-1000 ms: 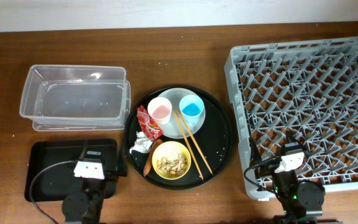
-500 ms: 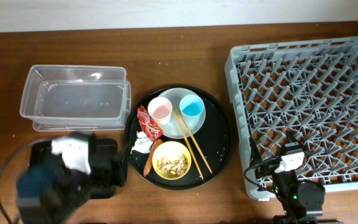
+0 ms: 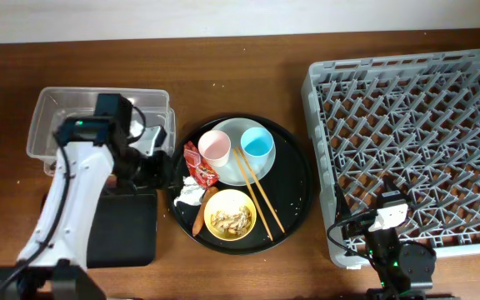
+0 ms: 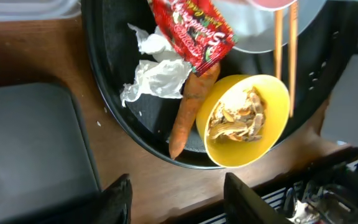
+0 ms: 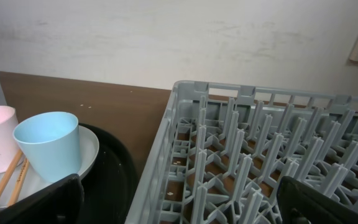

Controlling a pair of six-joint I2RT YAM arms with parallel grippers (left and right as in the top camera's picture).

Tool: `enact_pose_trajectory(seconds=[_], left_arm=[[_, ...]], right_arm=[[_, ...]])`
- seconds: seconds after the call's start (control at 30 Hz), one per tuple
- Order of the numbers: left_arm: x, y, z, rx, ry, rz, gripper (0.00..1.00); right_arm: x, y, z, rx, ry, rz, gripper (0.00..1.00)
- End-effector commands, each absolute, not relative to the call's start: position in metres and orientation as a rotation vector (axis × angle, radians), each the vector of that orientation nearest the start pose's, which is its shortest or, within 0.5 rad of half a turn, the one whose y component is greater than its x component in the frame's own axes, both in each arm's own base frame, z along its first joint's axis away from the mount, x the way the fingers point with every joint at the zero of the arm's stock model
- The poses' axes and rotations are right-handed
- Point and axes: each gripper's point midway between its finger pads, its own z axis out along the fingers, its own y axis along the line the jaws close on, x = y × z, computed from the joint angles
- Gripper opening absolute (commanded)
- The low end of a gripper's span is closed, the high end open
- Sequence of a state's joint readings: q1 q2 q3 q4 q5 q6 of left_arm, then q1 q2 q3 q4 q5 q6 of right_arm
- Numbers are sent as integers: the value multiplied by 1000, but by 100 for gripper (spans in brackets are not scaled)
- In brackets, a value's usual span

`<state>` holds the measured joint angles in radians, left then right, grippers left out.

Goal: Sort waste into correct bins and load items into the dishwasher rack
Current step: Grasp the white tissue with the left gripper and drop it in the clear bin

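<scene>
Black left gripper (image 3: 162, 170) has swung around beside the round tray (image 3: 295, 190).

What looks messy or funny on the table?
On the round black tray lie a crumpled tissue and a red wrapper draped over one end of a carrot, beside the yellow bowl. It's a jumble of trash. Nothing looks broken.

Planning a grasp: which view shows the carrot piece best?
Left wrist: the carrot piece lies close and large, one end under the red wrapper. Overhead shows only a small sliver beside the yellow bowl. Right wrist misses it.
</scene>
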<state>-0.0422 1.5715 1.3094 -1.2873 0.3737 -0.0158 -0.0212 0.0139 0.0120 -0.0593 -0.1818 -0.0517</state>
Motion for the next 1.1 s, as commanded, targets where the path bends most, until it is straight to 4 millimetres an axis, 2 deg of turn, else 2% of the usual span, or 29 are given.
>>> enact_pose_trajectory(seconds=[0.0, 0.13, 0.27, 0.47, 0.73, 0.77, 0.8, 0.83, 0.9, 0.97, 1.03, 1.07], left_arm=[[282, -67, 129, -20, 3104, -289, 46], [293, -89, 120, 26, 3028, -84, 46], [292, -114, 95, 113, 2983, -69, 46], [286, -114, 49, 112, 2959, -83, 46], [288, -111, 19, 106, 2887, -91, 44], [288, -111, 18, 106, 2887, -91, 41], [288, -111, 18, 106, 2887, -90, 31], [287, -111, 18, 106, 2887, -91, 16], [288, -111, 18, 106, 2887, -91, 1], [287, -112, 21, 107, 2888, -96, 1], [290, -113, 44, 107, 2873, -102, 1], [294, -115, 65, 105, 2842, -117, 1]], right_arm=[[245, 24, 159, -151, 1630, 93, 98], [245, 24, 159, -151, 1630, 93, 98], [245, 24, 159, -151, 1630, 93, 98], [245, 24, 159, -151, 1629, 93, 98], [245, 24, 159, -151, 1630, 93, 98], [245, 24, 159, -151, 1630, 93, 98], [245, 24, 159, -151, 1630, 93, 98], [245, 24, 159, -151, 1630, 93, 98], [245, 24, 159, -151, 1629, 93, 98], [245, 24, 159, -151, 1630, 93, 98], [245, 24, 159, -151, 1630, 93, 98], [245, 24, 159, -151, 1630, 93, 98]])
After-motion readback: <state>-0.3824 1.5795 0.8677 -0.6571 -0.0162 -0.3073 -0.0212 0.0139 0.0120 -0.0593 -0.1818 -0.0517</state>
